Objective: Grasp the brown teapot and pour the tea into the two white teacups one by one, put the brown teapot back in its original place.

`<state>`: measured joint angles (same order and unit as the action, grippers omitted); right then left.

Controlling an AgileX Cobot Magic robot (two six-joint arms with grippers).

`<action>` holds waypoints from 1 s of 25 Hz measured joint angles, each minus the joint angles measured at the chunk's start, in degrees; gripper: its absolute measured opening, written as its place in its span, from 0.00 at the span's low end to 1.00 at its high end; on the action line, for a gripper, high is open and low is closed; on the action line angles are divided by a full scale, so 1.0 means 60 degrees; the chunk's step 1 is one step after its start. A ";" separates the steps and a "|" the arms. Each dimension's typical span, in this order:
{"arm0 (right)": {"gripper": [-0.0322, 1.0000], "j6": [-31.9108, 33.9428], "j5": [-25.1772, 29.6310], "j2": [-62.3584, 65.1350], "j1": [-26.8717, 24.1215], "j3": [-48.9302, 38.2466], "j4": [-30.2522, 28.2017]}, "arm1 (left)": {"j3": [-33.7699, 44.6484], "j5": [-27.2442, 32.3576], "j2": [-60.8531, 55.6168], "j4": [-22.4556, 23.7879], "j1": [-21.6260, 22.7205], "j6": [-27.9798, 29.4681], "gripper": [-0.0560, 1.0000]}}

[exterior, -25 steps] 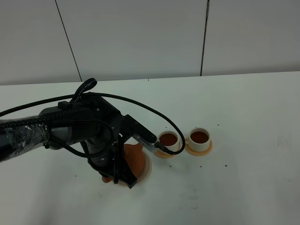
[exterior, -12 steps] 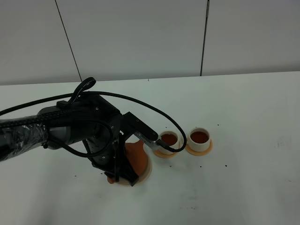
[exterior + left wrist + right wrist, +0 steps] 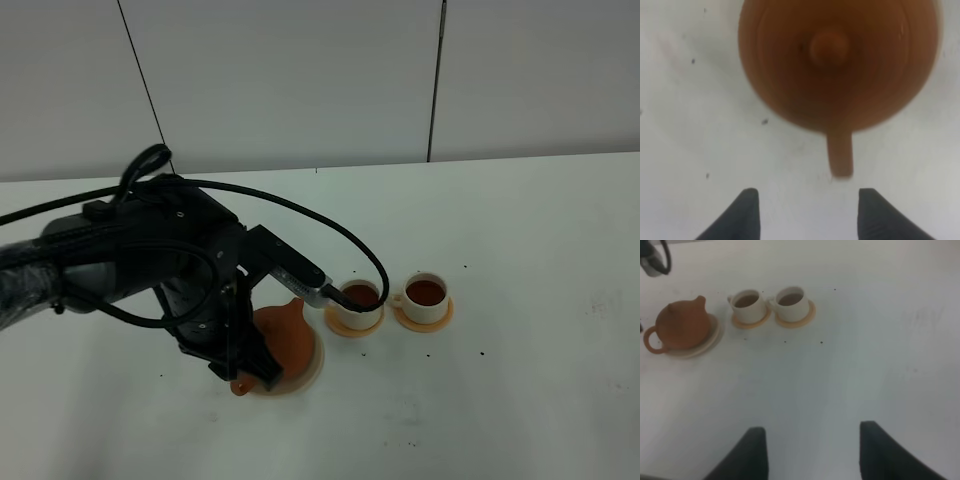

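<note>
The brown teapot (image 3: 288, 340) stands upright on its pale round trivet (image 3: 314, 366), left of the two white teacups (image 3: 362, 300) (image 3: 427, 296), which hold dark tea and sit on orange coasters. In the left wrist view my left gripper (image 3: 809, 196) is open, its fingertips (image 3: 747, 210) just short of the teapot's loop handle (image 3: 840, 156) and touching nothing. The left arm (image 3: 190, 280) covers the pot's near left side in the high view. My right gripper (image 3: 812, 435) is open and empty, well back from the teapot (image 3: 681, 325) and cups (image 3: 747, 305) (image 3: 790, 303).
The white table (image 3: 520, 380) has small dark specks around the cups. A black cable (image 3: 330, 240) loops from the left arm over toward the nearer cup. A grey panelled wall (image 3: 300, 80) runs behind the table.
My left gripper has opened and let go of the teapot's handle. The left arm has drawn back to the left, and the teapot stays on the trivet.
</note>
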<state>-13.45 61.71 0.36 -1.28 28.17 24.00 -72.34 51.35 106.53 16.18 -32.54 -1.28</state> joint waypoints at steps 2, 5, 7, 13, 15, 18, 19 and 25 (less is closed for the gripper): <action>0.43 0.0000 0.0000 0.0000 0.0000 0.0000 0.0000 | 0.0000 0.0421 -0.0250 -0.0157 0.0219 0.0032 0.53; 0.43 0.0000 -0.0003 0.0000 0.0000 0.0000 0.0011 | 0.0000 0.1264 -0.0614 -0.0517 0.0838 0.0022 0.53; 0.43 0.0000 -0.0003 0.0000 0.0000 0.0000 0.0011 | 0.0000 0.1735 -0.0830 -0.0741 0.1321 -0.0024 0.52; 0.43 0.0000 -0.0011 0.0000 0.0000 0.0000 0.0011 | 0.0000 0.2768 -0.1313 -0.1595 0.3150 -0.0759 0.45; 0.43 0.0000 -0.0015 0.0000 0.0000 0.0000 0.0011 | 0.0003 0.2768 -0.1502 -0.1815 0.3843 -0.1063 0.42; 0.43 0.0000 -0.0015 0.0000 0.0000 0.0000 0.0011 | 0.0271 0.2768 -0.1946 -0.1884 0.4756 -0.1193 0.39; 0.43 0.0000 -0.0015 0.0000 0.0000 0.0000 0.0011 | 0.0509 0.2768 -0.2158 -0.1884 0.5078 -0.1219 0.39; 0.43 0.0000 -0.0023 0.0000 0.0000 0.0000 0.0011 | 0.2599 0.2768 -0.4043 -0.1874 0.6598 -0.1059 0.38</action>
<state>-13.45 61.57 0.36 -1.28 28.17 24.07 -56.75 67.95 82.28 4.94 7.05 -7.64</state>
